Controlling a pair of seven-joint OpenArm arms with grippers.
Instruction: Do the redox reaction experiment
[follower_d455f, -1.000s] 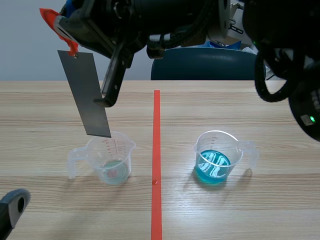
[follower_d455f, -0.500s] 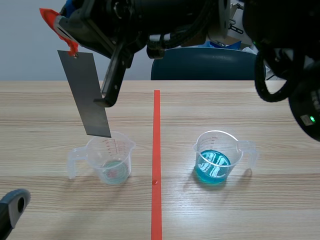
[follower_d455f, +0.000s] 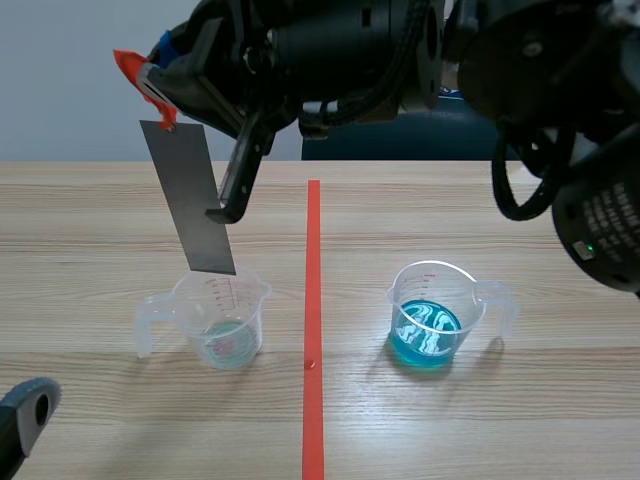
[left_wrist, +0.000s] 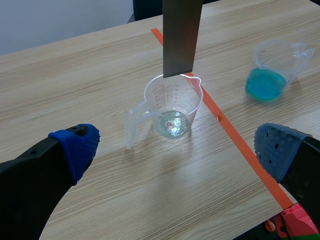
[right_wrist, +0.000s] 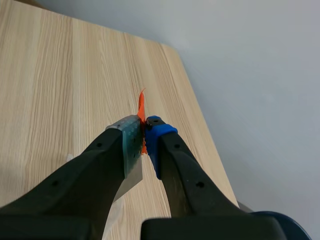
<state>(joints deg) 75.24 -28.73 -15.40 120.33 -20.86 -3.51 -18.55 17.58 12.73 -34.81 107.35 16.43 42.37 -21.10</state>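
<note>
Overhead, we saw the right arm reach across from its side to past the tape line (follower_d455f: 313, 300), with its gripper (follower_d455f: 150, 85) high above the left half of the tabletop (follower_d455f: 100, 220). Its fingers were clenched on an orange tag (follower_d455f: 135, 72). From that tag a grey metal strip (follower_d455f: 190, 200) hung down, slightly tilted. In the right wrist view we saw the tag (right_wrist: 142, 107) pinched between the two pads of that gripper (right_wrist: 144, 131), with its tip sticking out ahead of them and a corner of the strip (right_wrist: 132, 175) showing below the fingers.

The strip's lower end sat right at the far rim of the left beaker (follower_d455f: 220, 315), which stood upright on the tabletop with a little pale liquid at its bottom. From the left wrist view the strip (left_wrist: 181, 35) came down over the beaker (left_wrist: 172, 102) and stopped at rim height, well above the liquid. We could not tell whether it touched the rim.

The left gripper (left_wrist: 177, 147) was low and near the robot, with its fingers (left_wrist: 75, 145) spread wide and holding nothing. The left beaker stood ahead of them, roughly in line with the gap between them and clear of both pads.

A second beaker (follower_d455f: 432, 315) holding blue liquid stood upright on the other side of the tape line, well apart from both grippers. We noted a dark chair (follower_d455f: 400, 130) behind the tabletop's far edge.
</note>
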